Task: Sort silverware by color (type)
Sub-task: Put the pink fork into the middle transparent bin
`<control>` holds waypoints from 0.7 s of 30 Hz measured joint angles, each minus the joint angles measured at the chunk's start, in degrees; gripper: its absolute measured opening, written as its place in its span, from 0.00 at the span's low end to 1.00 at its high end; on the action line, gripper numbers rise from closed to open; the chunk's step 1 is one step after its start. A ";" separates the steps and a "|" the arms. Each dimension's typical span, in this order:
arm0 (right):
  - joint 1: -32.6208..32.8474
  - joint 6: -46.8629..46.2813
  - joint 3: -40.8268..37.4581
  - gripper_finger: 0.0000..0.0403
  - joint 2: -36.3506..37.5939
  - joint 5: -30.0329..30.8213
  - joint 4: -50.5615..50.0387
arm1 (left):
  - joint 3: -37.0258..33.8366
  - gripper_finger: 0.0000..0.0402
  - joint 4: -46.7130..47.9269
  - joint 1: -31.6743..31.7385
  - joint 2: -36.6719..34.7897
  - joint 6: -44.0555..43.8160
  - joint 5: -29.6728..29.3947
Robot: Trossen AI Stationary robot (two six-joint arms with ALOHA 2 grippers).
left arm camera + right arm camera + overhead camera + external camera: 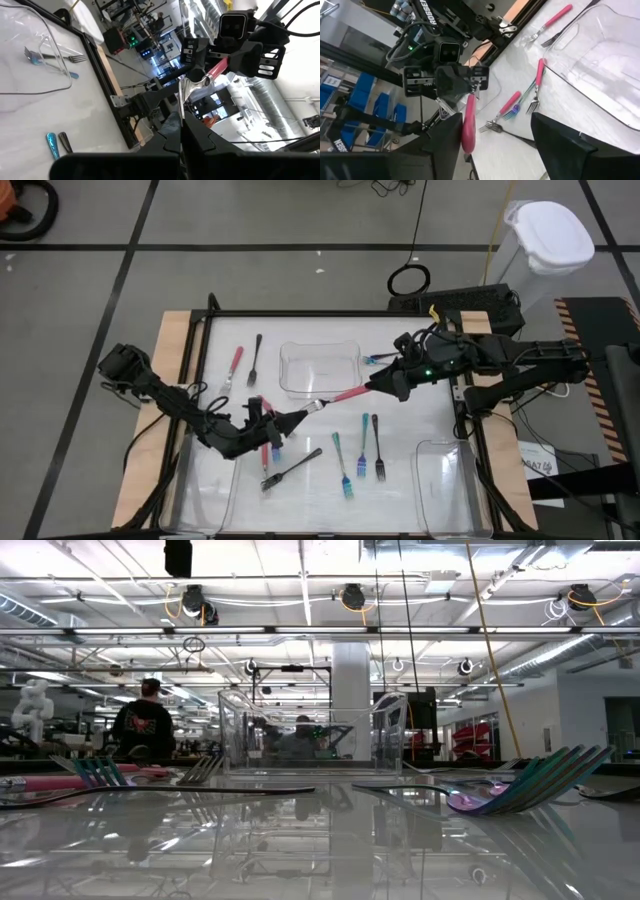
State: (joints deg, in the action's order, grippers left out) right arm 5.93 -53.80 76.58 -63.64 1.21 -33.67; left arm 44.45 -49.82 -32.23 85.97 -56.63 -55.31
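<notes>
— Gripping with my left gripper (300,416), fingers closed on the metal head of the pink-handled fork (338,397). It hangs in the air over the middle of the table (400,480), between my two arms.

— And your right gripper (385,383)?

— At the fork's pink handle end. Its fingers (565,150) stand wide, and the handle lies between them against one finger; I cannot tell whether the other touches it.

— What lies around it?

— Below my left arm are another pink-handled fork (266,448) and a dark grey fork (292,468). Two teal-handled forks (362,450) and a dark one lie side by side nearer the right. Up on the left, a pink-handled fork (233,367) sits beside a dark fork (256,358). One teal-handled piece (378,359) lies by the clear tray (320,370) at the middle; a second clear tray (445,485) sits at the near right corner.

— Any writing?

— White letters on the left arm read "ROSSE" (422,12), the rest hidden.
</notes>
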 joint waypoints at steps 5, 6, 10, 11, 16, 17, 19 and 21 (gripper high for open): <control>0.00 -0.20 0.00 0.48 -0.31 -1.49 0.03 | 0.00 0.00 0.02 0.02 0.00 -0.01 -0.02; 0.00 -0.42 0.00 0.46 -0.37 -1.53 0.00 | 0.00 0.00 0.02 0.02 0.00 -0.03 -0.04; 0.00 -1.05 0.00 0.37 -0.91 -1.65 0.06 | 0.00 0.00 0.02 0.00 -0.01 -0.06 -0.15; 0.00 -1.05 0.00 0.34 -0.99 -1.86 0.02 | -0.02 0.00 0.02 0.01 0.00 -0.06 -0.26; 0.02 -1.51 0.00 0.16 -1.96 -3.12 0.02 | -0.04 0.00 0.06 0.02 0.00 -0.06 -0.31; 0.02 -1.51 0.00 0.11 -2.09 -3.15 0.07 | -0.04 0.00 0.07 0.02 0.00 -0.06 -0.33; 0.02 -1.44 0.06 0.07 -2.25 -3.29 0.43 | -0.11 0.00 0.10 0.04 0.00 -0.05 -0.31; 0.02 -1.47 0.07 0.07 -2.32 -3.20 0.37 | -0.11 0.00 0.09 0.00 0.00 -0.03 -0.37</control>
State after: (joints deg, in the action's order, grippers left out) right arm 5.96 -55.27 76.64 -65.95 -1.99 -33.30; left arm 44.34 -49.74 -32.23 85.97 -56.66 -55.68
